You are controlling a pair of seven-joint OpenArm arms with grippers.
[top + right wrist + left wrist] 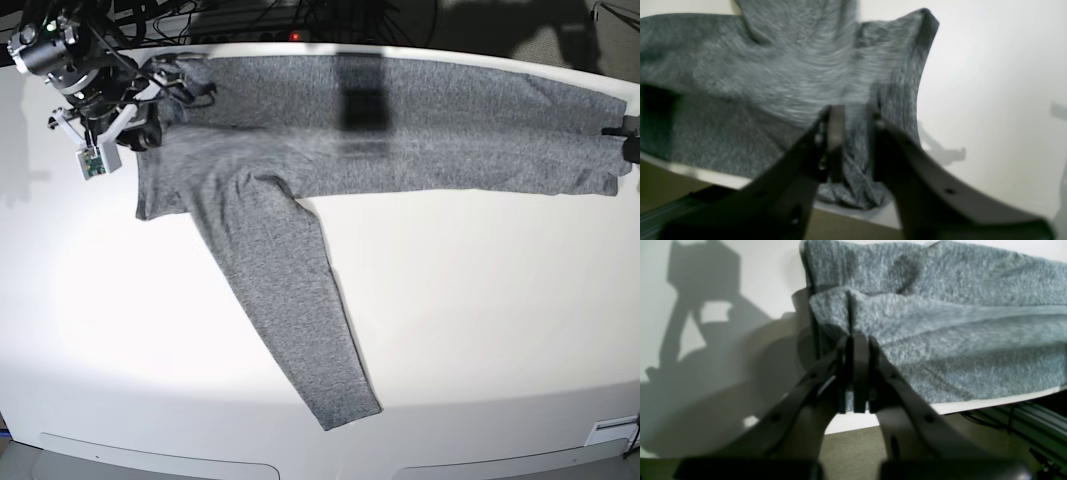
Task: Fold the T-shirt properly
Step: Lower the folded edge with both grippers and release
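The heather-grey T-shirt (400, 130) lies as a long band along the table's far edge, and one sleeve (290, 300) runs down toward the front. My right gripper (183, 85) is at the shirt's left end. In the right wrist view it (855, 113) stands open, with bunched shirt fabric (773, 66) showing in the gap between the fingers. My left gripper (857, 340) is shut on a raised fold of the T-shirt (940, 323) at the table's edge. In the base view it (631, 138) just shows at the shirt's right end.
The white table (480, 300) spreads in front of the shirt. Cables and dark gear (250, 20) sit behind the far edge. A metal rail (1023, 420) runs below the table's edge near my left gripper.
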